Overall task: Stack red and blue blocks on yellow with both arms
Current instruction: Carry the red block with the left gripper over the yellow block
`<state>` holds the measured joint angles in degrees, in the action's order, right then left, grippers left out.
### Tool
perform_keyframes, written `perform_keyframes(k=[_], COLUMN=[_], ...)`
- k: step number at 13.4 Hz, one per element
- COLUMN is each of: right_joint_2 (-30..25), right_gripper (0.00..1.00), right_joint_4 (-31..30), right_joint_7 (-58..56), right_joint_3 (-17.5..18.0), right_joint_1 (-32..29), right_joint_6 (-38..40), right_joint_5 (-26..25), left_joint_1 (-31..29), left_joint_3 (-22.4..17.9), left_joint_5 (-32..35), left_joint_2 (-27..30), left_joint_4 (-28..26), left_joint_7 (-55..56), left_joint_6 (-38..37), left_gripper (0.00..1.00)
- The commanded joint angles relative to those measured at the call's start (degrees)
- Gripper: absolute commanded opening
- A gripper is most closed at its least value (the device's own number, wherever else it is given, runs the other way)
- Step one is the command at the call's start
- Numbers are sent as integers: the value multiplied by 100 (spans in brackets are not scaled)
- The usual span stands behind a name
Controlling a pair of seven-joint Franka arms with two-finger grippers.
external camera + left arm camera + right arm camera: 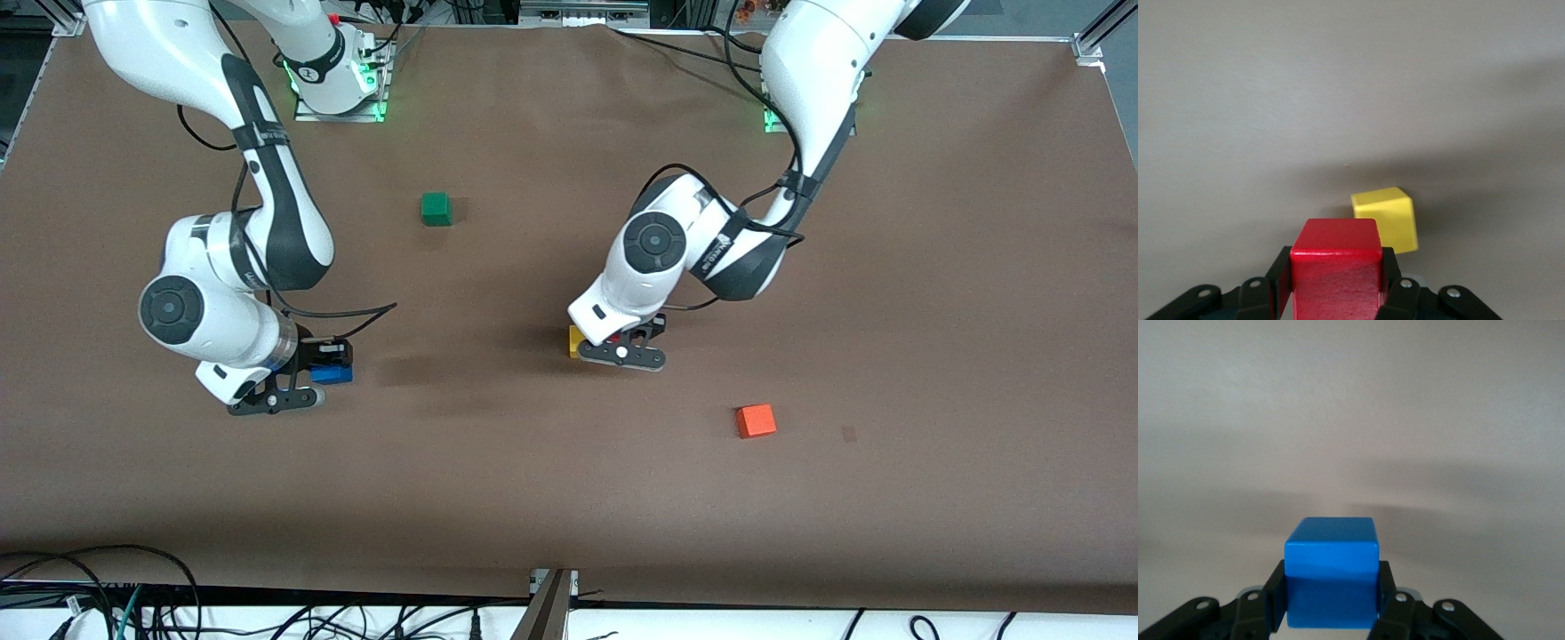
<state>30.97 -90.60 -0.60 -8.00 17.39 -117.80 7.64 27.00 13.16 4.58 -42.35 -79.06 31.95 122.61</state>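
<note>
- While the orange-red cube (756, 420) is lying nearest the camera, the right gripper (307, 382) is clamping the blue block (332, 374) above the table (569, 498).
- The left gripper (622, 348) is pinching the red block (1336, 270) — just over the yellow cube (575, 341).
- The green cube (436, 209) is sitting farthest back.

Layout of the table (569, 498): the left gripper (622, 351), closed on the red block (1336, 267), hangs over the middle of the table, just above and beside the yellow block (575, 340), apart from it; the right gripper (293, 384), closed on the blue block (332, 374), is toward the right arm's end of the table, clear of the surface; a green block (436, 209) lies between the two arms, farther from the front camera than the yellow block; an orange block (756, 420) lies nearer to that camera, toward the left arm's end.
</note>
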Motion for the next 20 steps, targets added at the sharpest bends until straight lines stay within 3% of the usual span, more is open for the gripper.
perform_keyframes(k=[1,3,9,14,20], right_joint_2=[41,41,41,49,58], right_gripper=[30,30,30,30,30], right_joint_4=[551,754,772,781,781], right_joint_7=[68,139,147,147,147], right_joint_3=[18,9,9,26,26], right_joint_1=[-52,-43,-34,-34,-25], right_joint_6=[555,688,688,680,645], right_joint_5=[184,596,624,624,624], left_joint_1=[261,314,473,762,771], left_joint_3=[-103,-103,-156,-560,-569], left_joint_5=[25,25,78,69,69], left_joint_2=[-160,-230,-546,-573,-784], left_joint_4=[312,329,786,822,1068], left_joint_7=[310,548,936,936,962], left_joint_6=[-193,-185,-193,-193,-193], left_gripper=[0,0,0,0,0])
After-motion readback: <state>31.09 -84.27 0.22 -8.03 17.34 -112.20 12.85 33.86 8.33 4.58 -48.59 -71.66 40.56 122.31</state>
